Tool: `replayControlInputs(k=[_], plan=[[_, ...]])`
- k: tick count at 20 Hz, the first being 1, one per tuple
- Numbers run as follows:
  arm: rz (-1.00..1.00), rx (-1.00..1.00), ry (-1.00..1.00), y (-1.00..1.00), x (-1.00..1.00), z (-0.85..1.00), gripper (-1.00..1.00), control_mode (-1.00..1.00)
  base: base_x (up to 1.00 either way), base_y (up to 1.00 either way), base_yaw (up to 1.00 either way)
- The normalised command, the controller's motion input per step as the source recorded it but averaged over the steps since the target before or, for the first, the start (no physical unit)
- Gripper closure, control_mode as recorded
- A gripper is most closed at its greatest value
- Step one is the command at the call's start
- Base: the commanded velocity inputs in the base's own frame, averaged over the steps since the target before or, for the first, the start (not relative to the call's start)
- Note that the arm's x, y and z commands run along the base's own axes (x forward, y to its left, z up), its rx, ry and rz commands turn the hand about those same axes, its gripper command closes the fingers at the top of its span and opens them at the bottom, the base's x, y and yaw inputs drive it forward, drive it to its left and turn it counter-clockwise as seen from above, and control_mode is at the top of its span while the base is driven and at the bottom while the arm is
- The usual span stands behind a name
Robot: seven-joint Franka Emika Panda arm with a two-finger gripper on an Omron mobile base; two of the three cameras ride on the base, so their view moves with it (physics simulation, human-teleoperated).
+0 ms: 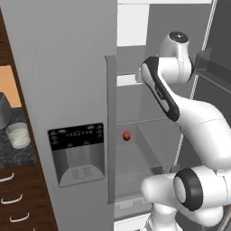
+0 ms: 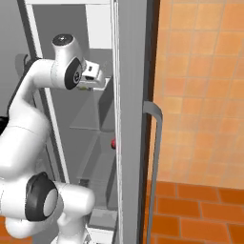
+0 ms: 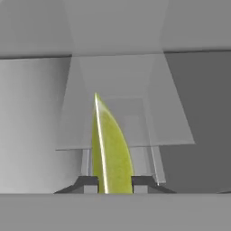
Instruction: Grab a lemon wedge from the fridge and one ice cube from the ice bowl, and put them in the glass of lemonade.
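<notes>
Fridge (image 1: 67,90): standing right of the counter (image 1: 18,151), its right door swinging open, its left door carrying the dispenser (image 1: 77,153) with a handle (image 1: 111,131) running along the door's inner edge.
Glass (image 1: 18,135): sitting on the counter, left of the fridge, just before the toaster (image 1: 4,110).
Drawers (image 1: 13,198): lying under the counter.
Arm (image 1: 189,117): reaching into the open fridge compartment, above a shelf (image 1: 144,131).
Small round item (image 1: 127,135): resting on that shelf, low in the fridge, below the gripper (image 3: 115,184).
Lemon wedge (image 3: 110,149): sitting between the gripper's fingers, pointing at the fridge's back wall.
Second handle (image 2: 155,167): hanging on the open door, before a tiled wall (image 2: 200,86).
</notes>
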Motion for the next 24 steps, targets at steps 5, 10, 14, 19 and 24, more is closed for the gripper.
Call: replayControlInputs(k=[5,10,14,19,24], plan=[[0.0,0.0,0.0,0.0,0.0,0.0,1.0,1.0,-0.98,0.0,-0.13],[0.0,0.0,0.0,0.0,0.0,0.0,1.0,1.0,-0.45,0.53,-0.13],[0.0,0.0,0.0,0.0,0.0,0.0,1.0,1.0,-0.03,1.0,-0.09],[0.0,0.0,0.0,0.0,0.0,0.0,1.0,1.0,-0.68,0.64,-0.07],[0.0,0.0,0.0,0.0,0.0,0.0,1.0,1.0,-0.72,0.72,-0.09]])
